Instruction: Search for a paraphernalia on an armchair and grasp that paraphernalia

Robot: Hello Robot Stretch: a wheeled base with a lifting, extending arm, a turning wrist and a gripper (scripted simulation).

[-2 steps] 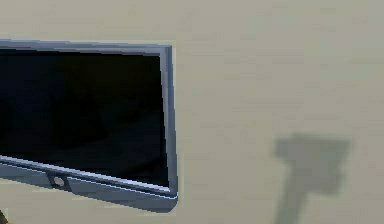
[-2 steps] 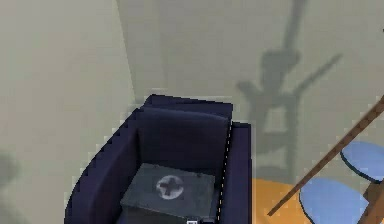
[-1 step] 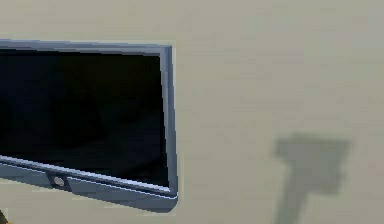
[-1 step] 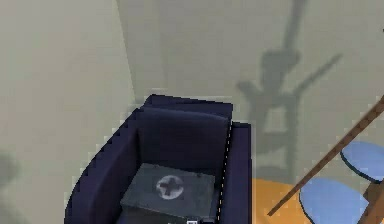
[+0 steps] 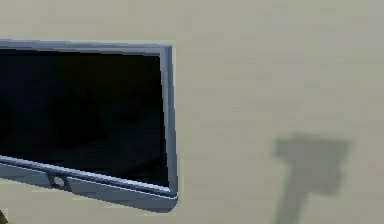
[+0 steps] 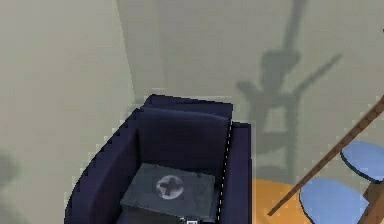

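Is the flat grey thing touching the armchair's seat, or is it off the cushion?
Touching. In the arm side view the flat grey thing lies flat on the seat of the armchair, between its arms, with no gap under it.

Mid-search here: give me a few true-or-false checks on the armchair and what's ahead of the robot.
1. The armchair is dark blue. True.
2. A flat grey thing lies on its seat. True.
3. The armchair stands out in the middle of the room. False: it sits in a corner, close to the wall.
4. The screen in the forward view is lit with a picture. False: it is dark.
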